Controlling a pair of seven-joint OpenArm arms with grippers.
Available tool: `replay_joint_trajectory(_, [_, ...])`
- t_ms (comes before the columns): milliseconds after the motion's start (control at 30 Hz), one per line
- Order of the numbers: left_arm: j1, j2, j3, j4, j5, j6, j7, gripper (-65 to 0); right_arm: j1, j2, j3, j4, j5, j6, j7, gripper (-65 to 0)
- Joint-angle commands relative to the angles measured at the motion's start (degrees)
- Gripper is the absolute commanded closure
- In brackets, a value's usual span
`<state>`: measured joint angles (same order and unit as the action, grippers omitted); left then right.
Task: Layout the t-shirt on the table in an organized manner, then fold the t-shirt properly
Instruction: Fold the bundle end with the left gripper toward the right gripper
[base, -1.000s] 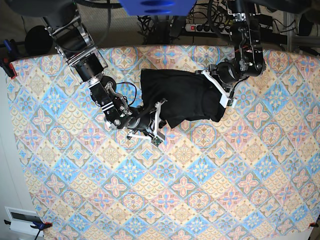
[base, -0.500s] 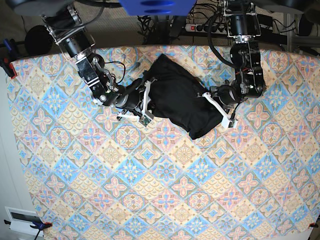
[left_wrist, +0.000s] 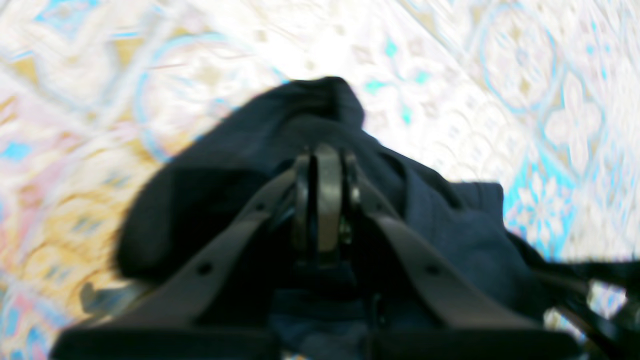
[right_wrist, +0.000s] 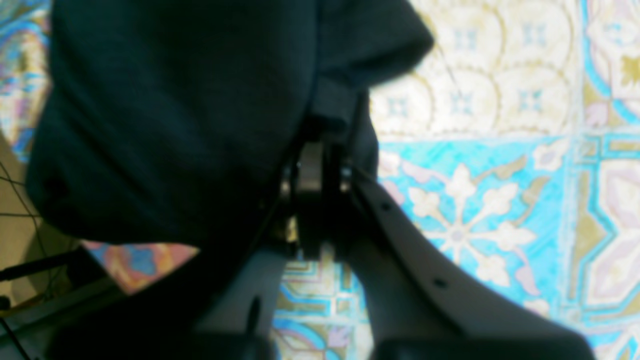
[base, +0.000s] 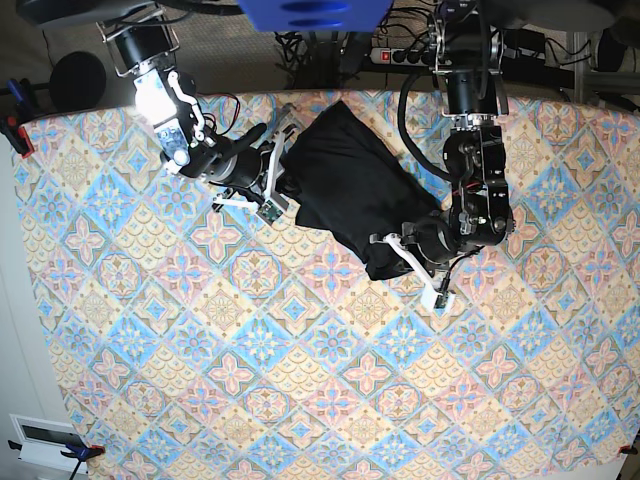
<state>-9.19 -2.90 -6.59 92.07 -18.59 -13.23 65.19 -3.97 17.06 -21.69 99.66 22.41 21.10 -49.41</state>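
Observation:
The black t-shirt (base: 350, 185) lies bunched in a diagonal band across the far middle of the table (base: 300, 380). My right gripper (base: 288, 172), on the left in the base view, is shut on the t-shirt's upper-left edge. My left gripper (base: 385, 255), on the right in the base view, is shut on its lower-right corner. In the left wrist view the left gripper (left_wrist: 322, 155) has its fingertips pressed together into the dark t-shirt (left_wrist: 210, 200) over the table (left_wrist: 500, 75). In the right wrist view the right gripper (right_wrist: 317, 150) is shut under a hanging fold of the t-shirt (right_wrist: 175, 100).
A power strip (base: 400, 55) and cables lie beyond the far edge of the table. A white box (base: 45, 440) sits off the near-left corner. A clamp (base: 15, 130) holds the cloth at the far-left corner.
The right gripper has pulled its end of the t-shirt up and left toward the far edge. The left gripper has carried its end down and left. The t-shirt has turned into a diagonal.

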Motion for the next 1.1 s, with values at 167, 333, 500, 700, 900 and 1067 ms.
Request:
replay_joint_trajectory(167, [5.9,-0.7,-4.3,9.1,-0.6,-0.3,-0.7,-0.2,0.9,0.0,2.8,4.2,0.4,0.3,1.1,-3.1])
replay_joint_trajectory(333, [12.3,-0.5,-8.9,11.4,-0.6,-0.3,-0.8,-0.2,1.1,-0.2,7.8,3.3,0.4,0.3,1.5,-3.1])
replay_joint_trajectory(500, [13.2,0.2,-9.3,7.7,-0.6,-0.3,-1.1,-0.2,4.6,-1.2,8.4,0.9,0.4,0.3,1.5,-3.1])
replay_joint_trajectory(700, [9.2,2.4,-9.1,1.0,0.1,-0.3,-4.6,-0.2,4.6,-2.2,8.6,2.5,0.7,0.3,1.5,-3.1])
replay_joint_trajectory(900, [2.3,3.1,-9.0,-11.2,0.1,-0.3,-8.4,-0.2,2.3,-2.2,8.6,6.2,0.7,0.3,1.5,-3.1])
replay_joint_trajectory(1067, [-3.2,5.7,-8.9,-17.9,0.1,-0.3,-11.3,-0.2,0.2,-2.2,8.6,8.3,0.7,0.3,1.5,-3.1])
